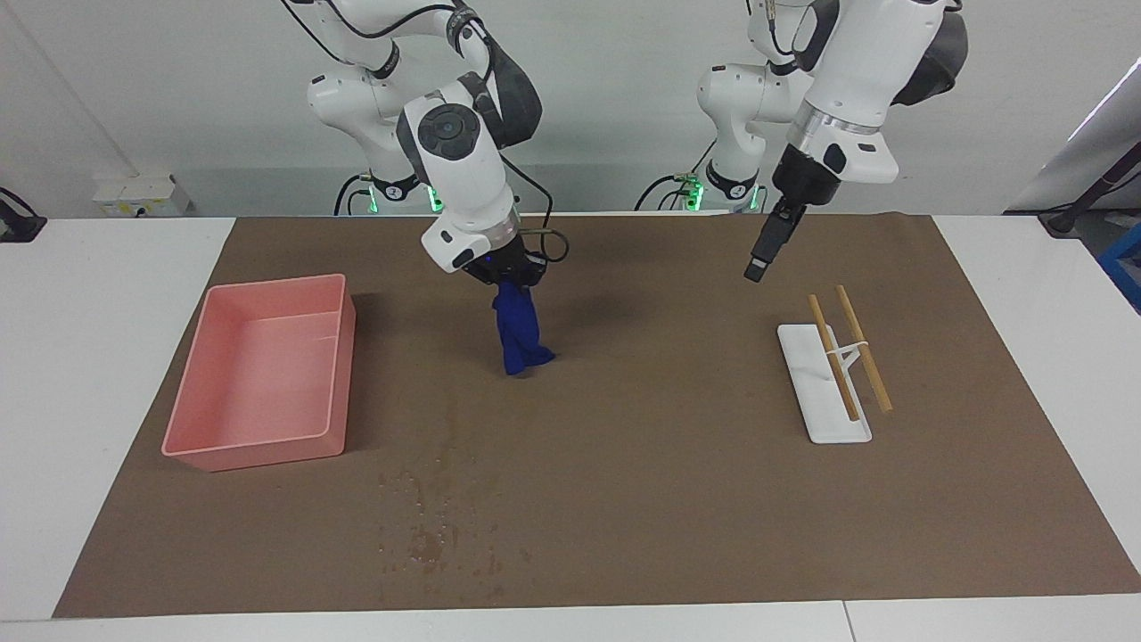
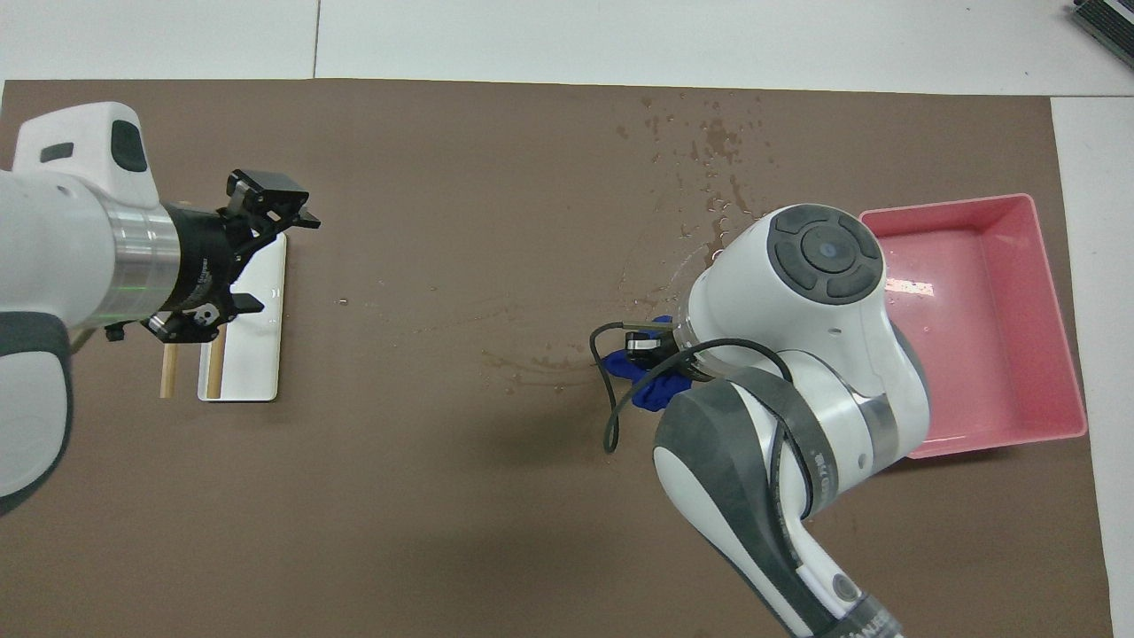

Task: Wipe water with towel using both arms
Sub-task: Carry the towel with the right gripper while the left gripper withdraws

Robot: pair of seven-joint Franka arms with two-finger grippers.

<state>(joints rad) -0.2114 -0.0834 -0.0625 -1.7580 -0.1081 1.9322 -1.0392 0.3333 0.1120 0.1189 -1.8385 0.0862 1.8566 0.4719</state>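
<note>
My right gripper [image 1: 508, 278] is shut on the top of the blue towel [image 1: 520, 334]. The towel hangs down and its lower end touches the brown mat near the middle. In the overhead view the right arm covers most of the towel [image 2: 656, 394] and the right gripper [image 2: 647, 350]. The water [image 1: 428, 535] is a patch of dark wet specks on the mat, farther from the robots than the towel; it also shows in the overhead view [image 2: 709, 151]. My left gripper [image 1: 760, 263] hangs open and empty in the air over the mat by the white plate, and shows in the overhead view [image 2: 230, 257].
A pink tray [image 1: 276, 282] stands toward the right arm's end, beside the towel. A white plate [image 1: 824, 419] with two wooden rods [image 1: 865, 357] lies toward the left arm's end. Faint wet streaks [image 2: 532, 363] mark the mat beside the towel.
</note>
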